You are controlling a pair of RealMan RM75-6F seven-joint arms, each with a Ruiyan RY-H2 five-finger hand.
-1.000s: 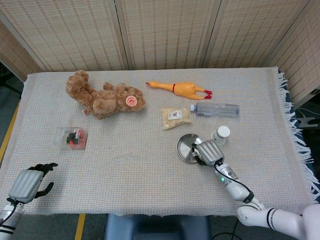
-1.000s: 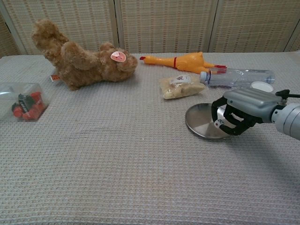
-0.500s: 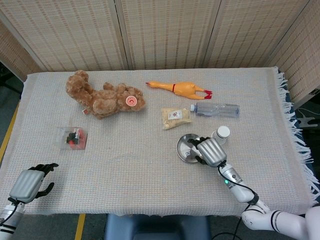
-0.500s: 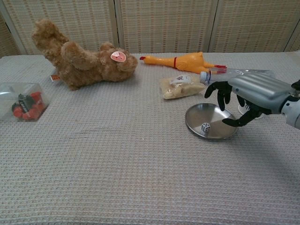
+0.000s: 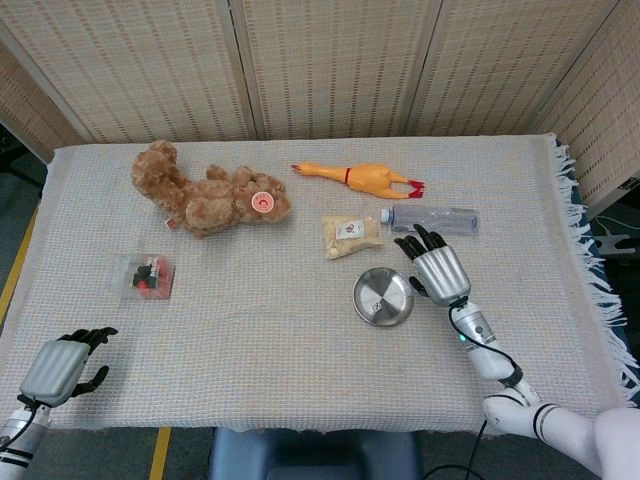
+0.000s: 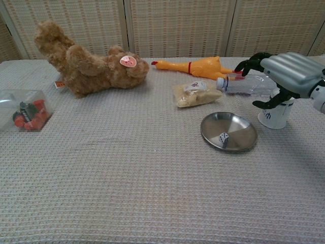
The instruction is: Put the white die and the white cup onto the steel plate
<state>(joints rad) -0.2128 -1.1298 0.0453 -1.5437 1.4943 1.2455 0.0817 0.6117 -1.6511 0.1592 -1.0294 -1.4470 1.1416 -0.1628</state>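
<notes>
The small white die (image 6: 223,138) lay in the round steel plate (image 6: 239,145). The white paper cup (image 6: 274,116) stood beside the plate, hidden in the head view beneath the right hand (image 5: 440,270), which hovered with fingers spread, empty. The left hand (image 5: 60,365), loosely curled, held nothing.

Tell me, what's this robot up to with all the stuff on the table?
It is gathering two white things onto a steel plate. The white die already lies in the plate. The right hand, fingers spread and empty, hovers over the white cup, which stands on the cloth just right of the plate. The left hand waits at the table's near edge, holding nothing.
</notes>
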